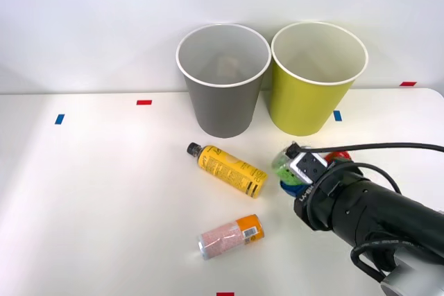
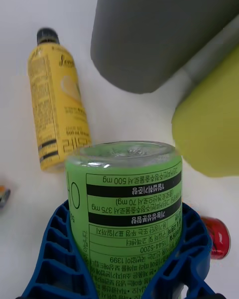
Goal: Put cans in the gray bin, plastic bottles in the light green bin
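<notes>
My right gripper [image 1: 286, 173] is shut on the bright green plastic bottle [image 1: 281, 162], in front of the light green bin [image 1: 318, 95]. In the right wrist view the blue fingers [image 2: 52, 259] clamp the green bottle [image 2: 129, 179] on both sides, its base pointing away. The red can [image 1: 340, 156] lies just behind the gripper, mostly hidden by the arm, and shows beside one finger as the red can [image 2: 217, 236]. The yellow bottle [image 1: 227, 168] lies on the table in front of the gray bin [image 1: 223, 102]. The pink can [image 1: 229, 236] lies nearer the front edge.
Both bins stand side by side at the back of the white table [image 1: 104, 192]; something pale lies inside the gray one. Small blue tape [image 1: 60, 118] and red tape [image 1: 143, 102] marks dot the tabletop. The right arm [image 1: 374, 216] covers the near right corner.
</notes>
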You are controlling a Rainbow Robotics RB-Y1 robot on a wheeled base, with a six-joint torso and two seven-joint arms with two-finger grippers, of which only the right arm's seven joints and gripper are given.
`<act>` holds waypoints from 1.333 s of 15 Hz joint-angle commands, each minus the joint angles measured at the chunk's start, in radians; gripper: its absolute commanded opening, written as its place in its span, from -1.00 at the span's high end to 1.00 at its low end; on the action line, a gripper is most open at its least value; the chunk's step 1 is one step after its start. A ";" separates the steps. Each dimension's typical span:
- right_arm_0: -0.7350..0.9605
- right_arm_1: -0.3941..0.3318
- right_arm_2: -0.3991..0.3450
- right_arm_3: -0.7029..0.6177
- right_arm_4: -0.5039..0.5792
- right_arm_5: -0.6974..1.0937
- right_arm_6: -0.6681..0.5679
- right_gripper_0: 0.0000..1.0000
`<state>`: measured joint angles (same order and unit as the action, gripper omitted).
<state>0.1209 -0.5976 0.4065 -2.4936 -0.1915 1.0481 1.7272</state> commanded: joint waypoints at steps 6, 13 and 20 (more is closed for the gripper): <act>0.013 0.202 -0.176 -0.002 -0.281 -0.300 -0.044 1.00; -0.069 0.325 -0.317 -0.001 -0.488 -0.419 -0.015 1.00; -0.371 0.446 -0.459 0.256 -0.479 -0.419 -0.003 1.00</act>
<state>-0.1961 -0.1739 -0.0136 -2.2921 -0.6771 0.6288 1.7194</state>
